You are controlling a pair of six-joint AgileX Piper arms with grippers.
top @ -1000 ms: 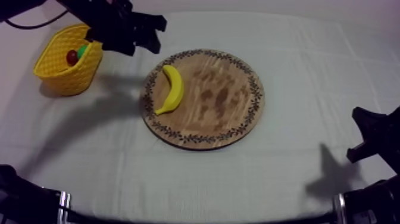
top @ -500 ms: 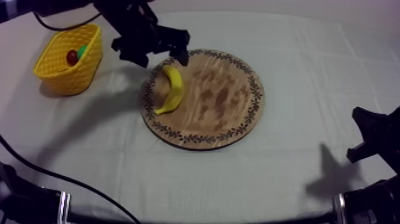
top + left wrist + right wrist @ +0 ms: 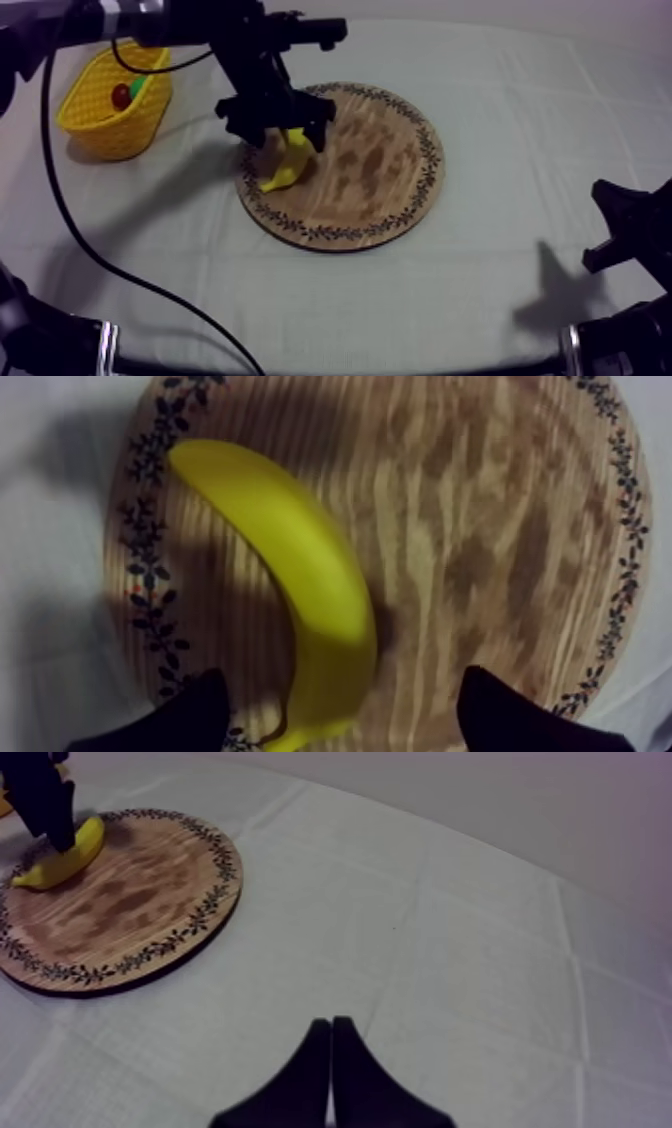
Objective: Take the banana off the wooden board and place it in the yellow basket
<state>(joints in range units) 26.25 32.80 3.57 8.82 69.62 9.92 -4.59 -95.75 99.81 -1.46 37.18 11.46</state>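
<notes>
Wooden board (image 3: 380, 160), top view: banana (image 3: 283, 172) on its left part under my left gripper (image 3: 280, 135), yellow basket (image 3: 110, 125) off its left. Left wrist: fingers (image 3: 195, 708) spread astride the banana (image 3: 300, 576). Right wrist: right gripper (image 3: 331, 1024) pressed together, clear of the board.

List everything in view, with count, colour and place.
cloth: one, grey-white, under everything
board: one, brown with a patterned rim, middle of the cloth
banana: one, yellow, on the board, at its basket-side edge
basket: one, yellow, beside the board
small red fruit: one, red, in the basket
green thing: one, green, in the basket, kind unclear
left gripper: one, black, open astride the banana
right gripper: one, black, shut, over bare cloth
</notes>
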